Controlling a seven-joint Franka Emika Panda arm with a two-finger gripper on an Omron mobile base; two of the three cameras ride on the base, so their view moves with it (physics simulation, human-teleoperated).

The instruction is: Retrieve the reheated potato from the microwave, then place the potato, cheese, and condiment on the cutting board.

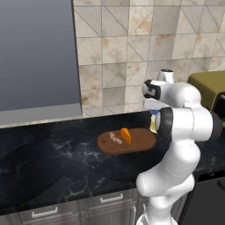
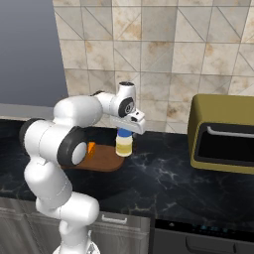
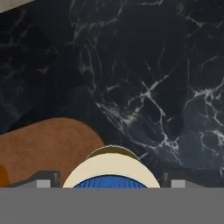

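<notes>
The cutting board [image 1: 140, 143] [image 2: 101, 161] [image 3: 43, 148] lies on the dark marble counter. The potato [image 1: 115, 138] and the orange cheese [image 1: 126, 135] [image 2: 91, 149] rest on it. The blue-capped condiment [image 2: 123, 145] [image 1: 154, 123] [image 3: 111, 173] stands upright at the board's right end; I cannot tell if its base is on the board or the counter. My gripper [image 2: 126, 130] [image 3: 111, 183] points down over the bottle. It is open, with one finger on each side of the cap and a small gap at both. The microwave is in view.
An olive-yellow microwave stands on the counter to the right of the bottle. A tall grey panel [image 1: 39, 52] rises at the back left. Tiled wall runs behind the counter [image 2: 163, 173].
</notes>
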